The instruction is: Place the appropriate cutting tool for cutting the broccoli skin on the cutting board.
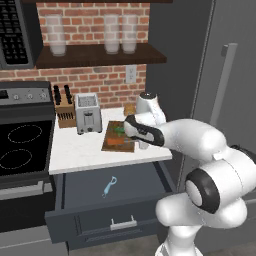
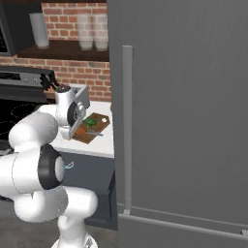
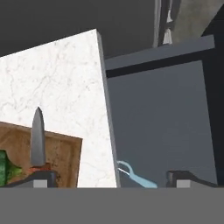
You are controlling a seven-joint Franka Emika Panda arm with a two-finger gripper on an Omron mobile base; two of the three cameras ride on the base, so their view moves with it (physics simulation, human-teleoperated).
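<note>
The knife lies flat on the cutting board (image 3: pixel 63 153), its grey blade (image 3: pixel 37 138) pointing away from the camera and a bit of its orange handle (image 3: pixel 39 167) showing at the bottom of the hand view. The broccoli (image 3: pixel 6 168) sits on the board just beside the handle. My gripper (image 3: pixel 113 178) hangs open above the board's near end and the counter edge, fingers wide apart with nothing between them; one fingertip (image 3: pixel 41 177) is right by the handle. From the left base view I see the board (image 1: pixel 107 144), the broccoli (image 1: pixel 119 129) and the orange handle (image 1: pixel 114 141).
The open drawer (image 1: pixel 85 190) under the counter holds a light-blue peeler (image 1: pixel 109 186). A toaster (image 1: pixel 88 114) and a knife block (image 1: pixel 65 111) stand to the left of the board. The stove (image 1: pixel 22 145) is on the left, the tall fridge (image 1: pixel 230 85) on the right.
</note>
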